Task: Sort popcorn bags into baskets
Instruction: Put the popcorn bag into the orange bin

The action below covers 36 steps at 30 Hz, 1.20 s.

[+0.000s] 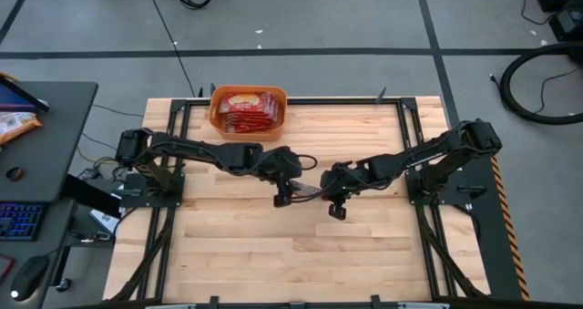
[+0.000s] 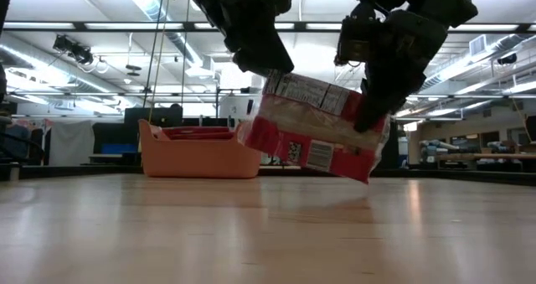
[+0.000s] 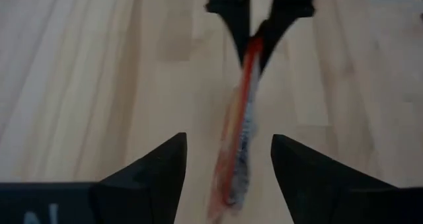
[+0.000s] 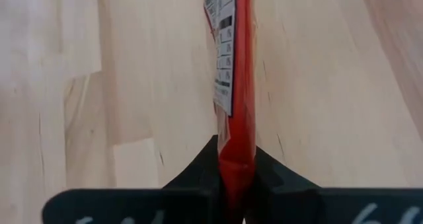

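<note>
Bare wooden tabletop [image 1: 273, 245] below mid-air handover: right tool [image 4: 236, 174] clamped on popcorn bag [image 2: 314, 125] edge, left tool [image 3: 228, 164] fingers apart, bag edge between them untouched. I judge the left tool should close on the bag and the right one let go before I swing the left arm toward the orange basket [image 1: 248, 111] at the far edge, keeping the bag vertical and the pinch firm.

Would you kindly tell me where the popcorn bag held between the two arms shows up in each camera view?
High view: popcorn bag, a thin sliver mid-table between the grippers.
Low view: the bag hangs tilted in mid-air, centre-right.
Left wrist view: the bag is edge-on between the left gripper's open fingers.
Right wrist view: the bag is edge-on, pinched in the right gripper.
Shared landmark: the wooden table.
</note>
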Each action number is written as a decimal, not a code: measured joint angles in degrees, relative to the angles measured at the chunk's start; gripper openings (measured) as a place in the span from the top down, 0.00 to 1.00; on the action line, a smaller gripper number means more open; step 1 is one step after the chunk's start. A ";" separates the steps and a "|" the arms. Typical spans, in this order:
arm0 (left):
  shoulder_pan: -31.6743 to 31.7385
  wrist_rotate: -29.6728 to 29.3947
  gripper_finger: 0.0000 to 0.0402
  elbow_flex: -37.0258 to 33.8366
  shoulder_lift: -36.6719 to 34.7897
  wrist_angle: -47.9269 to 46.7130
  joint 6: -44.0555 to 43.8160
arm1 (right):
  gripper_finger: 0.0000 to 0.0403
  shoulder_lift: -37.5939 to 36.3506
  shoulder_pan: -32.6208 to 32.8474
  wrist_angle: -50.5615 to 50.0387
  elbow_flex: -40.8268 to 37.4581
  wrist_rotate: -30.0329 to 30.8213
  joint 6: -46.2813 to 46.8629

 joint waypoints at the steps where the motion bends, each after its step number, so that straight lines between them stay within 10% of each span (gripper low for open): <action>1: -0.02 0.44 0.45 0.00 0.03 0.15 0.00 | 0.91 -0.10 -0.02 0.04 0.00 0.02 0.10; 11: 0.07 4.04 0.50 0.00 0.24 0.39 0.13 | 0.91 -2.17 -0.02 3.20 0.00 1.14 -0.27; 26: 0.05 5.48 0.92 -0.05 0.35 -0.24 2.57 | 0.80 -4.97 -0.18 6.01 0.02 1.37 -3.95; 36: 0.68 -0.29 0.92 -0.11 -2.87 -9.72 6.05 | 0.65 -14.03 -3.85 1.01 0.04 1.76 -3.15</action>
